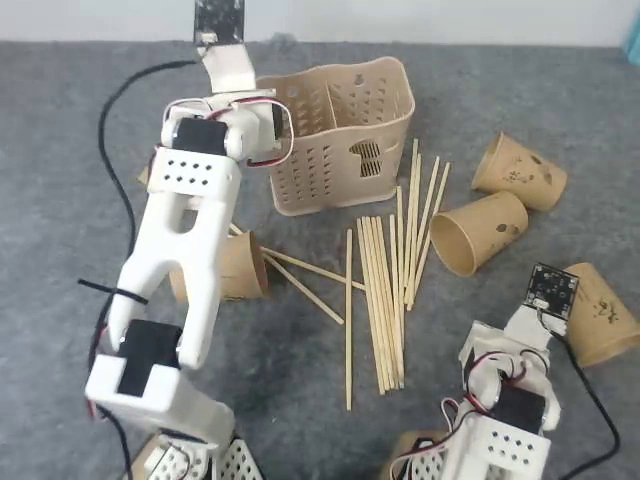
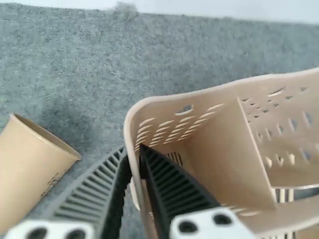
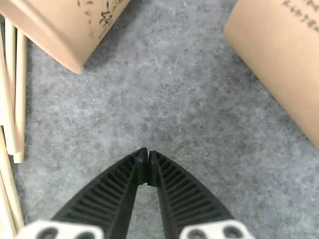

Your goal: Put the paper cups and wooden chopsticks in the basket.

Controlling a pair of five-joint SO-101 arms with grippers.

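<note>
1. My left claw [image 2: 133, 158] pinches the basket [image 2: 169, 104] wall at its corner; I should let go now, as it stands steady.
2. My right claw [image 3: 148, 167] is pressed together, cups [image 3: 75, 25] ahead on either side; it must spread first.

The table [image 1: 60, 120] is overlooked from above by the high view. The basket [image 2: 164, 119] rim is seen closely from the left wrist, and two cups [image 3: 65, 25] from the right wrist. Both are shared with the high view.

Bare carpet [image 3: 164, 99] lies open between the right cups [image 3: 279, 64]; chopsticks [image 1: 385, 300] crowd the middle; my left arm [image 1: 185, 240], pinching the basket [image 1: 340, 130], covers the left cup [image 1: 245, 268].
</note>
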